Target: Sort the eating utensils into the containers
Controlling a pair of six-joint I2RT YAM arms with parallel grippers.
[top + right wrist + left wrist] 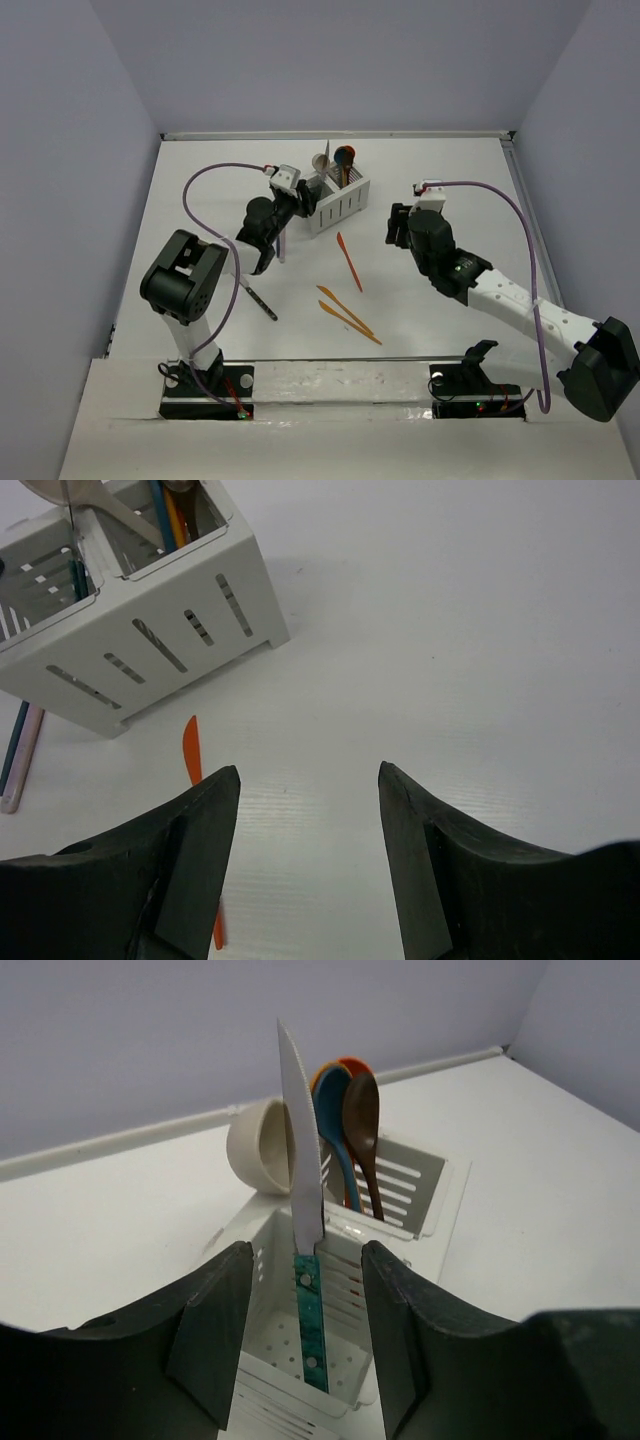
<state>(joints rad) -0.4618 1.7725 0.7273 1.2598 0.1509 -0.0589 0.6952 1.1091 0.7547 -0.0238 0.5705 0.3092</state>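
The white slotted caddy stands at the table's middle back. A knife with a teal handle stands upright in the caddy's near compartment, between the fingers of my left gripper, which is open and does not touch it. Blue, brown and orange spoons and a beige spoon stand in the far compartment. My right gripper hangs open over bare table, right of the caddy. An orange knife lies just left of its left finger.
Two more orange utensils lie side by side near the table's front middle, and the single orange knife lies behind them. A dark utensil lies by the left arm. A pink and a blue utensil lie beside the caddy's left end.
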